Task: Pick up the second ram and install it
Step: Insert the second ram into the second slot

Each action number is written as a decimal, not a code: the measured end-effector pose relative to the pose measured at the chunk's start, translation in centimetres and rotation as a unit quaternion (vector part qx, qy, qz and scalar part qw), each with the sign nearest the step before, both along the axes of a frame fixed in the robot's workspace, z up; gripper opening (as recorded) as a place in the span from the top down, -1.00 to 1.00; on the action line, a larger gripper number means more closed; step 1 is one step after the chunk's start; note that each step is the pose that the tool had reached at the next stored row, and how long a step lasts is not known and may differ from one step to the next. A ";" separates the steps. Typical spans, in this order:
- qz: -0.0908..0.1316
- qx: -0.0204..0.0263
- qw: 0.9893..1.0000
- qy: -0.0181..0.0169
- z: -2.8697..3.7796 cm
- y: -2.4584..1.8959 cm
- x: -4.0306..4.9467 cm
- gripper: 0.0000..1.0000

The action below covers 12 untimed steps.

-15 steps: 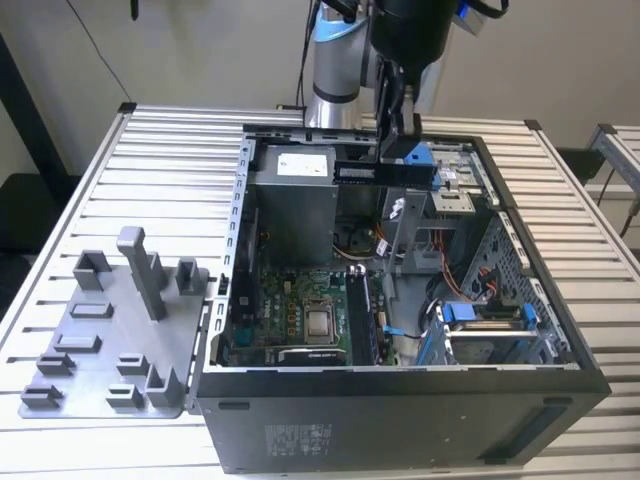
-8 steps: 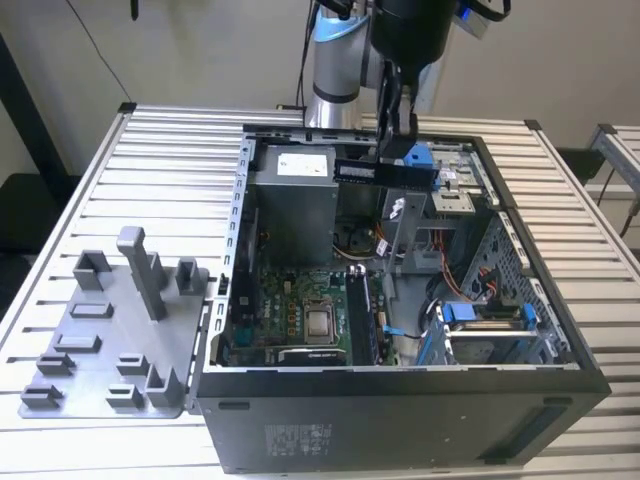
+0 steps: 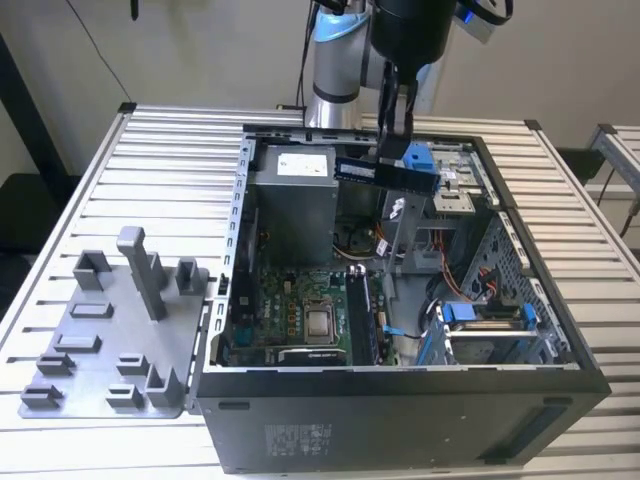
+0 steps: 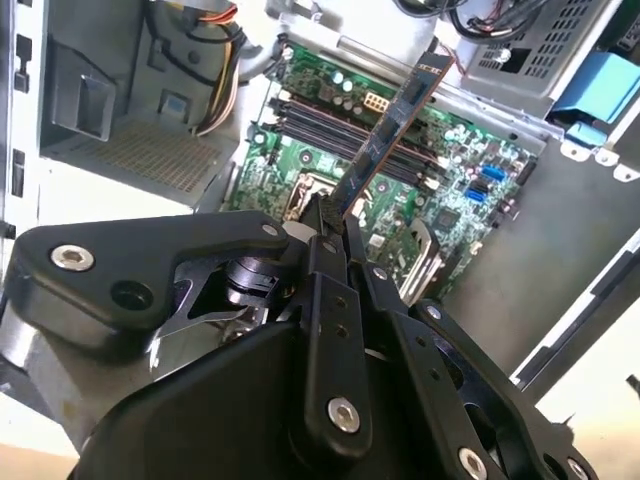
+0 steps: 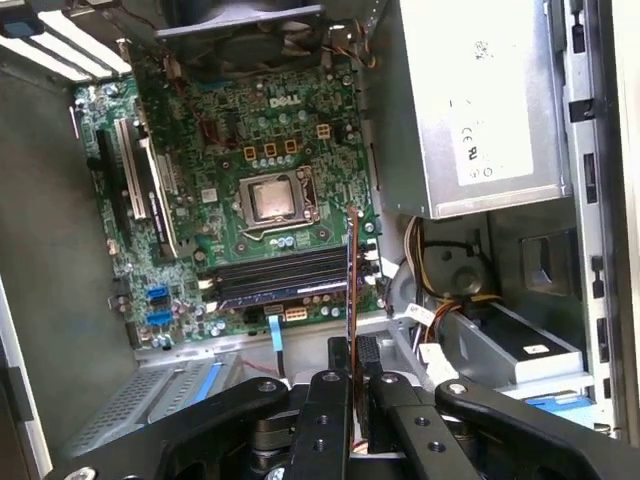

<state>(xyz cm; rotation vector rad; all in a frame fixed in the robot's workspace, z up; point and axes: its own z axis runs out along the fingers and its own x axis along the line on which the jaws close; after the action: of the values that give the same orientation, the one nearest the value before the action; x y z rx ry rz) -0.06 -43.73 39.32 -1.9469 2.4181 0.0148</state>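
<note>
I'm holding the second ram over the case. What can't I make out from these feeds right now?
1. Second wrist view: the gripper hides the held end of the second ram.
2. First wrist view: the ram shows edge-on, so its faces and notch are unseen.
3. Exterior view: the memory slots are too small to tell which are filled.

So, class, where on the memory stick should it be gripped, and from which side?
Pinch the memory stick across its two flat faces, midway along the upper long edge, coming from above. It is thin, and the gripper holds it so, lower edge free.
</note>
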 end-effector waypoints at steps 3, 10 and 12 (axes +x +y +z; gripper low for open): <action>-0.018 -0.002 1.000 0.000 0.00 0.00 0.00 0.72; -0.061 -0.006 0.998 0.000 0.00 0.00 0.00 0.72; -0.074 -0.007 0.997 0.000 0.00 0.00 0.00 0.72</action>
<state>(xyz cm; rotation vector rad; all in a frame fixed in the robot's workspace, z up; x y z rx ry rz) -0.06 -43.73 39.31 -1.7684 2.5610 -0.0056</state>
